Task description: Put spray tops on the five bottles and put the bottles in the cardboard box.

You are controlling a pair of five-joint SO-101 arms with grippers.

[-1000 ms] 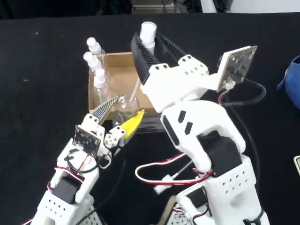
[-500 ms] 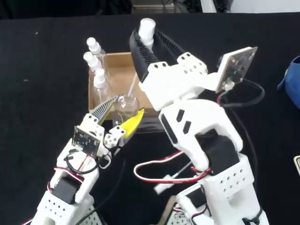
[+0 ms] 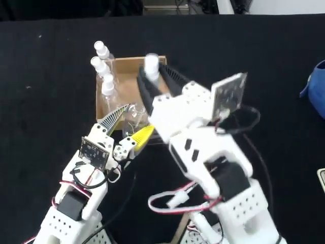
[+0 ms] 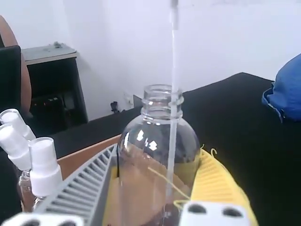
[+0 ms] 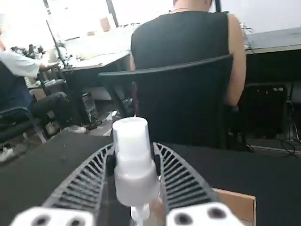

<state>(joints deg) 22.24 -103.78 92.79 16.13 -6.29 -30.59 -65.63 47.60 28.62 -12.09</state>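
Observation:
My left gripper, with one grey and one yellow finger, is shut on a clear uncapped bottle at the front edge of the cardboard box. The left wrist view shows that bottle upright, with a thin dip tube running down through its open neck. Right above it, my right gripper is shut with its black fingers on a white spray top, also in the right wrist view. Three capped bottles stand along the box's left side.
A blue object lies at the table's right edge. Black tabletop surrounds the box. The right arm's body stands just right of the left gripper. People and chairs show in the room behind the right wrist view.
My right gripper has come down and toward the held bottle with the spray top, so the tube now reaches into the bottle. The left arm has kept still.

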